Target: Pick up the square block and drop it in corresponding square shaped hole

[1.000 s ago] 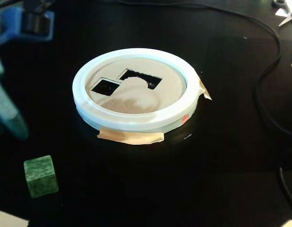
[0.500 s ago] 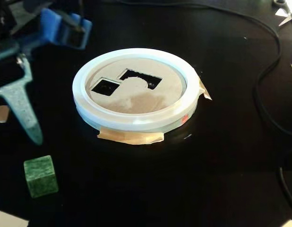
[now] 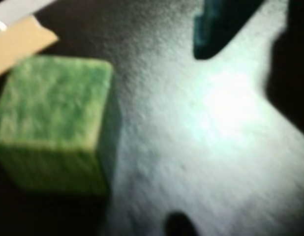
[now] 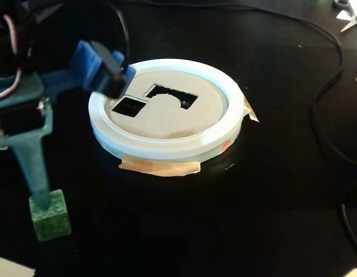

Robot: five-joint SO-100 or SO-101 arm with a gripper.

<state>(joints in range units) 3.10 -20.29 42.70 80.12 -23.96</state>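
The green square block (image 4: 51, 218) sits on the black table at the lower left of the fixed view, apart from the white-rimmed round board (image 4: 167, 149). The board's square hole (image 4: 129, 106) is on its left part. My gripper (image 4: 44, 199) points down, and a teal finger (image 4: 34, 167) hovers near the block. In the wrist view the block (image 3: 51, 128) fills the left side. My gripper (image 3: 127, 29) is open there, with a teal finger (image 3: 218, 29) at the top right. The block is not between the jaws.
A second, differently shaped hole (image 4: 174, 96) is cut next to the square one. Tan tape (image 4: 161, 167) holds the board to the table. Black cables (image 4: 326, 115) run along the right side. A white paper scrap (image 4: 11, 268) lies at the bottom left.
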